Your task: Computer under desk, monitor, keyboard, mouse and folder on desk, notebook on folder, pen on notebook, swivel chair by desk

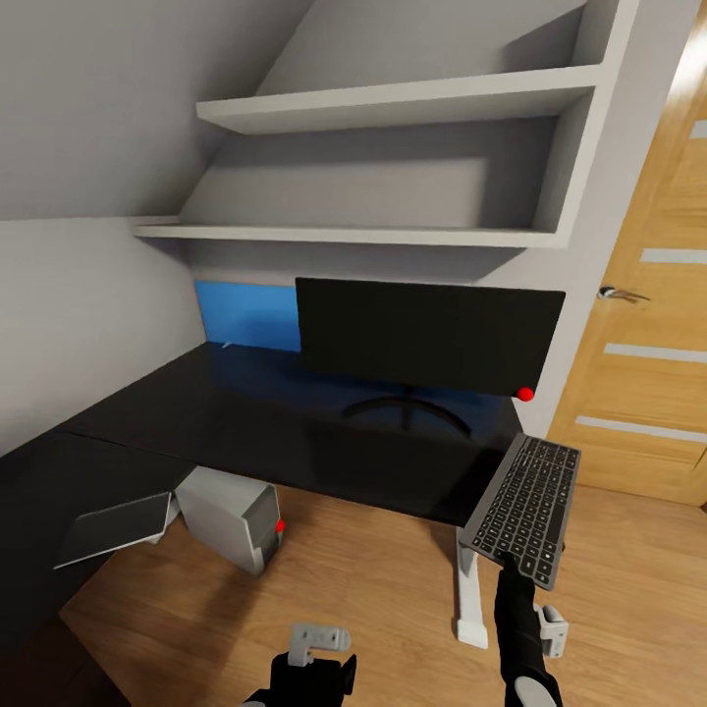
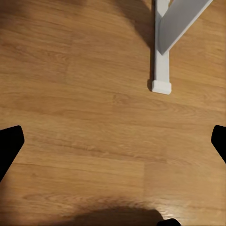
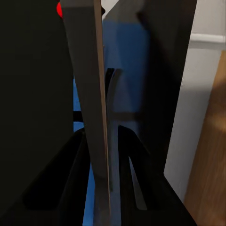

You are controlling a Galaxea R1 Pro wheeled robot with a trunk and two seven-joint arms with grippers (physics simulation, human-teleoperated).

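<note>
The black monitor [image 1: 430, 337] stands on the black desk [image 1: 196, 412], its red light at the lower right corner. My right gripper [image 1: 511, 571] is shut on the near edge of the grey keyboard [image 1: 525, 506], which hangs tilted over the desk's right end. In the right wrist view the keyboard [image 3: 92, 113] runs edge-on between the fingers [image 3: 75, 160], with the monitor ahead. The grey computer tower [image 1: 234, 514] sits on the floor under the desk. My left gripper [image 1: 314, 668] hangs low over the floor, open and empty, its fingertips [image 2: 9, 141] far apart.
A flat grey slab [image 1: 113, 530] lies next to the tower. White desk leg [image 1: 469, 599] stands below the keyboard, its foot [image 2: 161, 70] on the wooden floor. Shelves [image 1: 393, 103] hang above the monitor. A wooden door [image 1: 648, 344] is at the right.
</note>
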